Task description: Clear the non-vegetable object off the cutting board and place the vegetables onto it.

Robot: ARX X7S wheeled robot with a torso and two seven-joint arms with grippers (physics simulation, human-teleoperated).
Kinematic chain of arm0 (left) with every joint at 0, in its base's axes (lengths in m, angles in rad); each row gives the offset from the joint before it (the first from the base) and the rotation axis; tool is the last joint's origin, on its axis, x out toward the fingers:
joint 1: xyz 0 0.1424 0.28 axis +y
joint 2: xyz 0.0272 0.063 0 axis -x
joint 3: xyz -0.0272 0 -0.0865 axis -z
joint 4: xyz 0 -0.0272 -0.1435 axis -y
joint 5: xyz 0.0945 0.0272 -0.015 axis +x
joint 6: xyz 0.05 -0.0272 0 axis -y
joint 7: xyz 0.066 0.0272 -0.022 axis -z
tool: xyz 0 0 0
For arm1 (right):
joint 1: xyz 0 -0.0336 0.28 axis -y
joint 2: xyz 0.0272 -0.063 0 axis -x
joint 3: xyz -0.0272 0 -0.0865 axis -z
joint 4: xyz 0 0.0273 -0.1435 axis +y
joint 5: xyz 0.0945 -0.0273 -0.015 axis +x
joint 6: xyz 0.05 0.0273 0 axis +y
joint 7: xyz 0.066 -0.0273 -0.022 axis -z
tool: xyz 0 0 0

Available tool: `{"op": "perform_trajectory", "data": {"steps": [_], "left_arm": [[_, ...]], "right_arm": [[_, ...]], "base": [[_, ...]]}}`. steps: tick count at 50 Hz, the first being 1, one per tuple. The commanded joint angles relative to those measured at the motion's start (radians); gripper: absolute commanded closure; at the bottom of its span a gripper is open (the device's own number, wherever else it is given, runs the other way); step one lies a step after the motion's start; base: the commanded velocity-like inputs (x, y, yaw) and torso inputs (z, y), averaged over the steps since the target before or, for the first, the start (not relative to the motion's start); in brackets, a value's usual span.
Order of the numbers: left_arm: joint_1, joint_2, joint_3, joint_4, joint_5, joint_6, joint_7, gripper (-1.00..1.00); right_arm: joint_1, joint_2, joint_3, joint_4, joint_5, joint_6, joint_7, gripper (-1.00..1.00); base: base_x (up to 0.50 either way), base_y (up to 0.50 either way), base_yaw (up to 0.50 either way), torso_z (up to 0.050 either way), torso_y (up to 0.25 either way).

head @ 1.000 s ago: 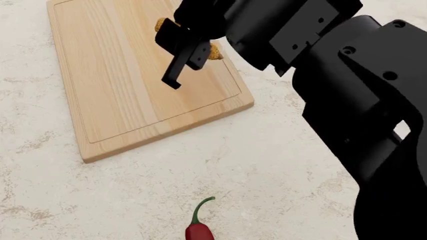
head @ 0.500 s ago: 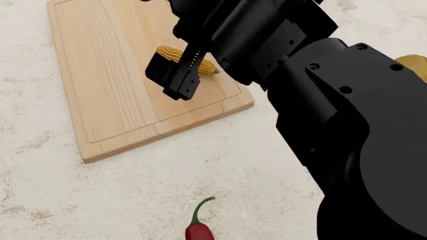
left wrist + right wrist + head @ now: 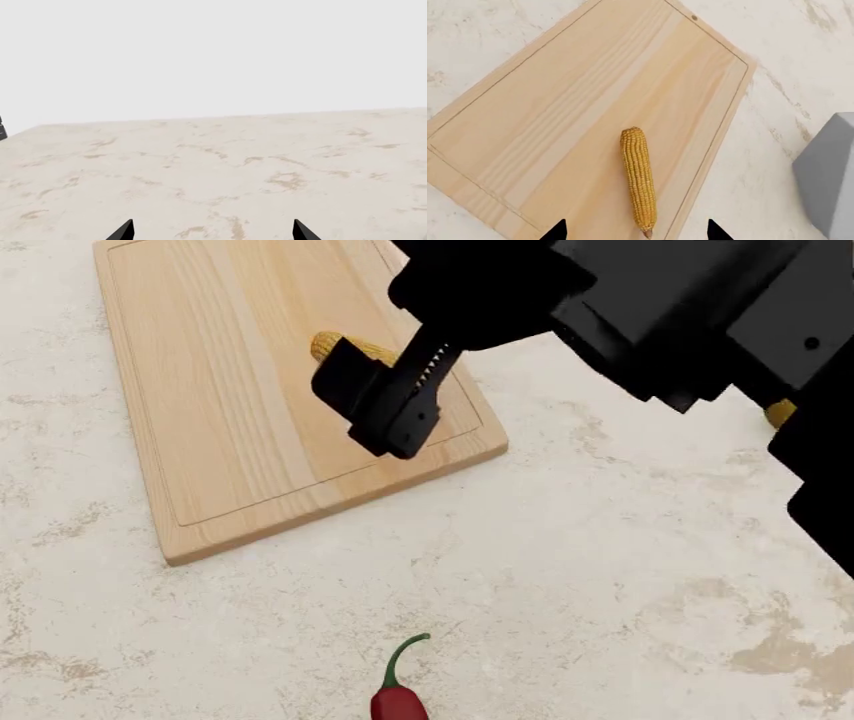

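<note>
Lying free along the grooved edge of the rectangular light-wood cutting board [image 3: 580, 100], the yellow corn cob [image 3: 638, 180] is released; the right gripper [image 3: 635, 231], fingers apart and empty, is best lifted straight before the small glossy dark-red chilli [image 3: 399, 702] on the marbled tabletop [image 3: 574, 570] is fetched.

- A pale cream marble-look counter [image 3: 561, 570] fills the head view, mottled with tan veins and blotches.
- In the left wrist view the same stone surface [image 3: 220, 170] covers the lower half of the frame, ending in a straight far edge.
- Above that edge is a plain, featureless white backdrop [image 3: 213, 55].
- A grey block [image 3: 830, 175] sits at the right edge of the right wrist view.
- Light is even and soft.
</note>
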Motion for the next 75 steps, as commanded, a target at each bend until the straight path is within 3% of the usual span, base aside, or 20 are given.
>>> {"op": "perform_trajectory", "data": {"steps": [1,10,16,27,33,39,40,51,66,75], "left_arm": [[-0.014,0.029,-0.025,0.023,-0.001,-0.023,0.022,-1.0],[-0.009,0.028,-0.03,0.036,-0.01,-0.03,0.019,-1.0],[-0.003,0.026,-0.034,0.045,-0.015,-0.033,0.015,-1.0],[-0.009,0.024,-0.037,0.051,-0.021,-0.036,0.014,-1.0],[-0.007,0.02,-0.041,0.045,-0.022,-0.032,0.015,-1.0],[-0.007,0.019,-0.04,0.045,-0.023,-0.032,0.014,-1.0],[-0.02,0.017,-0.031,0.028,-0.014,-0.027,0.02,-1.0],[-0.03,0.022,-0.031,0.047,-0.021,-0.046,0.011,-1.0],[-0.026,0.026,-0.032,0.048,-0.028,-0.039,0.014,-1.0],[-0.005,0.019,-0.037,0.061,-0.032,-0.04,0.006,-1.0]], "right_arm": [[0.041,0.127,0.209,-0.299,0.3,0.304,0.303,-1.0],[0.036,0.181,0.343,-0.346,0.765,0.399,0.771,-1.0],[0.058,0.243,0.279,-0.413,1.077,0.326,1.066,-1.0],[0.076,0.33,0.142,-0.561,1.458,0.111,1.383,-1.0],[0.058,0.374,0.141,-0.659,1.565,-0.032,1.461,-1.0],[0.057,0.374,0.141,-0.66,1.565,-0.033,1.462,-1.0],[0.029,0.419,0.117,-0.788,1.676,-0.172,1.54,-1.0],[-0.048,0.47,0.11,-0.965,1.738,-0.36,1.587,-1.0],[-0.146,0.528,0.07,-1.062,1.699,-0.424,1.592,-1.0],[-0.197,0.554,0.062,-1.03,1.604,-0.37,1.529,-1.0]], "base": [[0.0,0.0,0.0,0.0,0.0],[0.0,0.0,0.0,0.0,0.0],[0.0,0.0,0.0,0.0,0.0],[0.0,0.0,0.0,0.0,0.0],[0.0,0.0,0.0,0.0,0.0],[0.0,0.0,0.0,0.0,0.0],[0.0,0.0,0.0,0.0,0.0],[0.0,0.0,0.0,0.0,0.0],[0.0,0.0,0.0,0.0,0.0],[0.0,0.0,0.0,0.0,0.0]]}}
